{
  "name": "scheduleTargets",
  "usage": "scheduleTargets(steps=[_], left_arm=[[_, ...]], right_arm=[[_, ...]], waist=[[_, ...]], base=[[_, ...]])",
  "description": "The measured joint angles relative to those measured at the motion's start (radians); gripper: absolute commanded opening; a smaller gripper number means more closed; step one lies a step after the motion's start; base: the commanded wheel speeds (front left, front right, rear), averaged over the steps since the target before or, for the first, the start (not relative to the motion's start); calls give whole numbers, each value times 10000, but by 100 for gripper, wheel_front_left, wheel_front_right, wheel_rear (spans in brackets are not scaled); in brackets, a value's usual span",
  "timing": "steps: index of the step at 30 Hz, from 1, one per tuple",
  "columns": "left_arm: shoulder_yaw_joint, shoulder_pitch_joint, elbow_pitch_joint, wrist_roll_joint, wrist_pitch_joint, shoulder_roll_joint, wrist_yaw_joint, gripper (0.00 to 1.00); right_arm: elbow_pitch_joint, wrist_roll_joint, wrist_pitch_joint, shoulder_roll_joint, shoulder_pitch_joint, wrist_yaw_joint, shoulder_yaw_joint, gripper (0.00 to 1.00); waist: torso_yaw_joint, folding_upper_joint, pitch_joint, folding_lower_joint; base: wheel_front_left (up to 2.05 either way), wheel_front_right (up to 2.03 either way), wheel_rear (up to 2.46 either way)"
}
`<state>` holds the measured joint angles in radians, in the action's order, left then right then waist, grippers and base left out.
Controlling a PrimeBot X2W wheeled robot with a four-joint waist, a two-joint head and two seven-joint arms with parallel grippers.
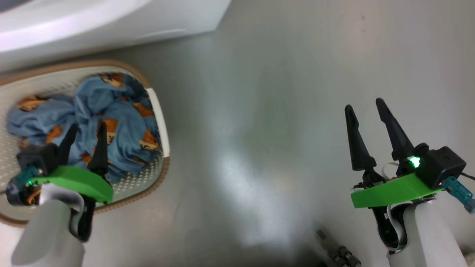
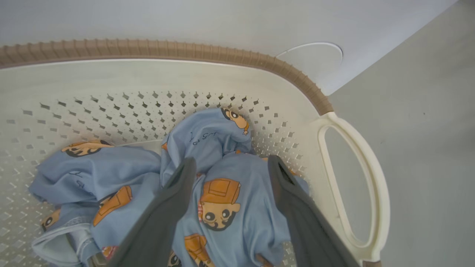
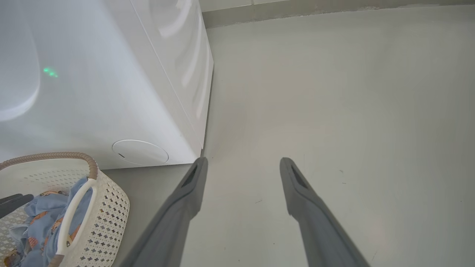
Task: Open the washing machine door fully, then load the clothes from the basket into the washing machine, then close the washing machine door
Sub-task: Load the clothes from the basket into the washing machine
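Note:
The cream perforated basket with a brown rim sits on the floor at the left, just before the white washing machine. Light blue clothes with orange bear faces lie crumpled inside it. My left gripper hangs open over the pile, and in the left wrist view its fingers straddle a printed fold of the clothes without closing on it. My right gripper stands open over bare floor at the right. The washing machine door is out of view.
The right wrist view shows the washing machine's front with its round lower cap, the basket below it and open grey floor to the right. Some dark metal parts show at the head view's bottom edge.

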<state>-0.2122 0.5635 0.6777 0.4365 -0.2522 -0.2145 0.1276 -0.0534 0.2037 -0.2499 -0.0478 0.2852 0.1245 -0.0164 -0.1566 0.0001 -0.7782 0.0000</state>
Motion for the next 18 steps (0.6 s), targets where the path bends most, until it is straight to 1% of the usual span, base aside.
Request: scheduleTargets(steps=[4,8,14,18], left_arm=[[-637,595,654,531,240,-360,0,100],[-1490,1117,1030,650,433,-767,0,100],[-2349,1662,1647,1494,1482,-1158,0,100],[-2592,2037,2186,1822,2167,-1308,0,100]], right_arm=[[61,199,0,-2,90,0,-56,100],[56,516,0,-2,153,0,-301,100],[58,642,0,4,274,0,-447,100],[56,842,0,4,278,0,-479,100]], waist=[[-231,0,-443,0],[-462,0,-820,0],[-816,0,-1271,0],[-1015,0,-1463,0]], base=[[0,0,0],[0,0,0],[0,0,0],[0,0,0]])
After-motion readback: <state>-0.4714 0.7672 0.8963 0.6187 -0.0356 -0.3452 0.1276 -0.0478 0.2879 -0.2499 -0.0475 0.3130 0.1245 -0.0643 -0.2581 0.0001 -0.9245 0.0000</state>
